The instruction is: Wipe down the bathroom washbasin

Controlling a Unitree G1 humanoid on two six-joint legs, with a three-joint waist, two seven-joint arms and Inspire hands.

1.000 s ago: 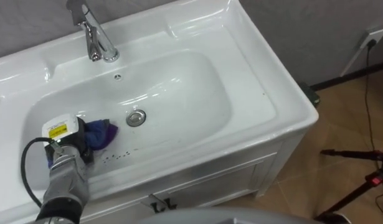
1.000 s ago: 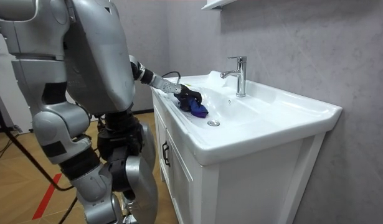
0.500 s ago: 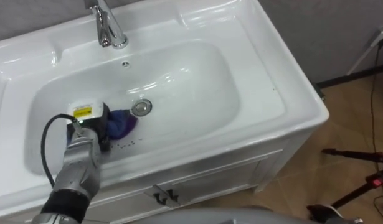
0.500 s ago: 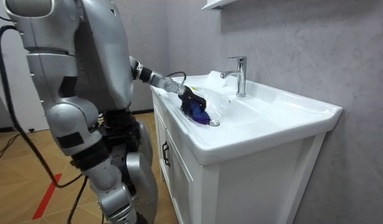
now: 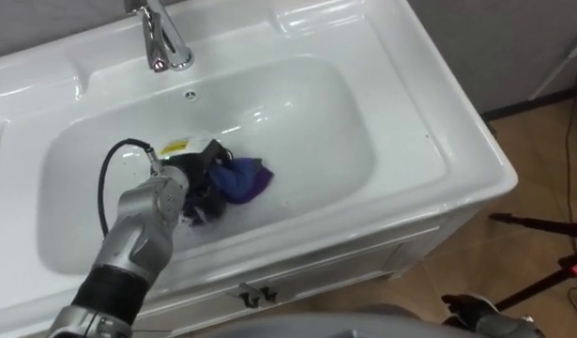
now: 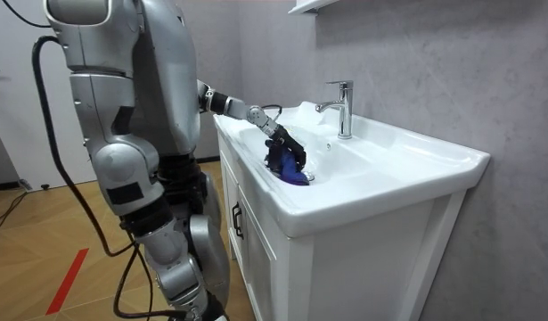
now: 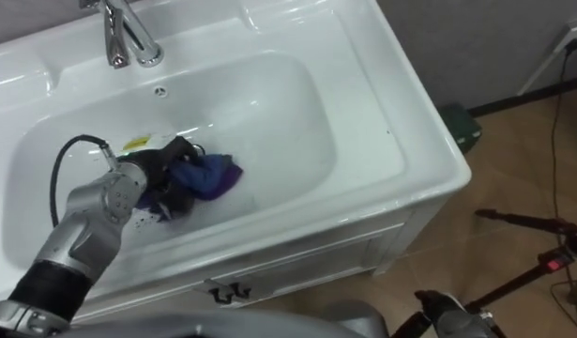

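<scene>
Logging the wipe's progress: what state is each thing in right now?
Faucet: off, no water running.
Cloth: bunched, on the basin floor.
Left hand: shut on the cloth.
Basin: no pooled water visible.
Cabinet door: shut.

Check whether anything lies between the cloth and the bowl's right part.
Nothing visible does. The left hand grips the blue cloth on the basin floor; rightward that floor is bare up to the wall. The faucet stands on the back rim.
</scene>
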